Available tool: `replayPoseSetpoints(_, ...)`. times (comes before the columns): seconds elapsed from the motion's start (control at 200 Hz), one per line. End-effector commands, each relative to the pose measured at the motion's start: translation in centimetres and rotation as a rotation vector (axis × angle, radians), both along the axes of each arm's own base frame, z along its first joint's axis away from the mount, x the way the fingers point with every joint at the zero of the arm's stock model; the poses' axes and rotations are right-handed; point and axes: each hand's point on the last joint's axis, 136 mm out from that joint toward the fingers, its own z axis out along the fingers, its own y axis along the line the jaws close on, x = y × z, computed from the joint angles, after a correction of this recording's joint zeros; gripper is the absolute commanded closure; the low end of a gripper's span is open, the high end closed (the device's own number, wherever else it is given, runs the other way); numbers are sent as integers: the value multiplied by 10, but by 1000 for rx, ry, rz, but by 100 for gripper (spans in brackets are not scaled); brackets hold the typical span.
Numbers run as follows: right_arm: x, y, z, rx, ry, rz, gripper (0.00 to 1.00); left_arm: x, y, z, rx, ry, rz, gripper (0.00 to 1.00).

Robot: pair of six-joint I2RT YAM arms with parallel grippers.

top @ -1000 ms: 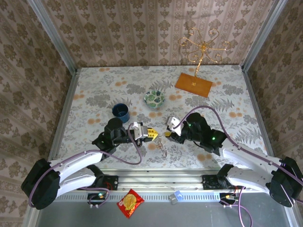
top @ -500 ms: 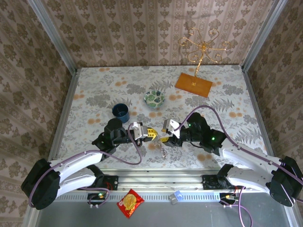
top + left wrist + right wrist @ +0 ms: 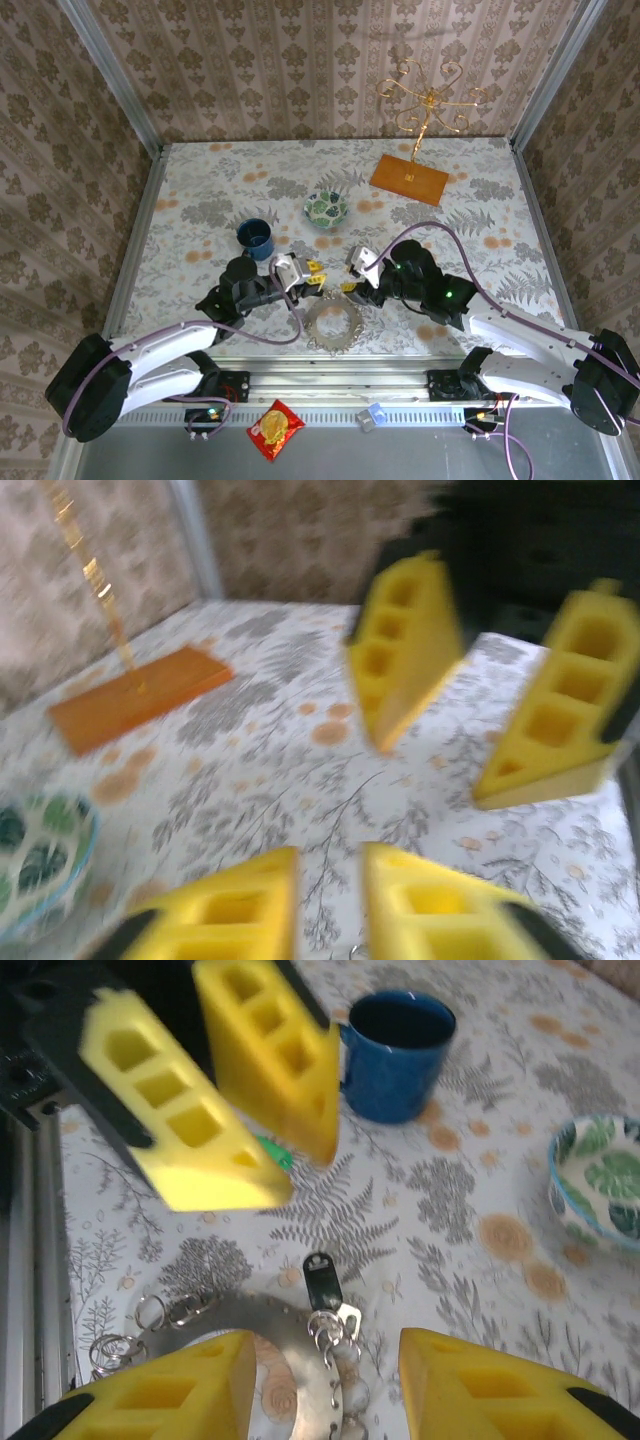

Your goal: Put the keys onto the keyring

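Right wrist view: the keyring lies flat on the table below the right gripper, fingers apart. The black key sits at its 1 o'clock rim and the green key at 12 — beside the left gripper, also parted. Best to pinch the green head squarely.

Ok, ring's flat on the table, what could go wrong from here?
The left claw and right claw face each other closely; either advancing might hit the other. The green key sits half hidden behind the left claw, so a grab may nudge it away. The black key lies against the keyring; lifting one could drag the other.
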Motion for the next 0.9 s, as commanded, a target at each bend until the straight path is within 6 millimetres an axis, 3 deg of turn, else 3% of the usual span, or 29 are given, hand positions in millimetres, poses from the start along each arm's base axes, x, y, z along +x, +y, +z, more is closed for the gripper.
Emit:
replayPoseSetpoints(0.0, 12, -15, -9, -15, 130, -180, 58, 30, 27, -2, -45, 151, 281, 66)
replayPoseSetpoints(0.135, 12, -22, -22, 24, 311, -358, 63, 26, 53, -28, 15, 390, 474, 58)
replayPoseSetpoints(0.385, -13, -13, -48, -48, 571, -558, 69, -5, 93, -70, 87, 712, 691, 56)
replayPoseSetpoints(0.53, -34, 16, -65, -116, 709, -541, 70, -1, 111, -74, 101, 736, 807, 53)
replayPoseSetpoints(0.68, -64, 48, -82, -248, 742, -471, 70, 8, 126, -72, 83, 726, 905, 52)
replayPoseSetpoints(0.895, -96, 55, -113, -451, 756, -478, 70, 15, 146, -77, 20, 775, 997, 52)
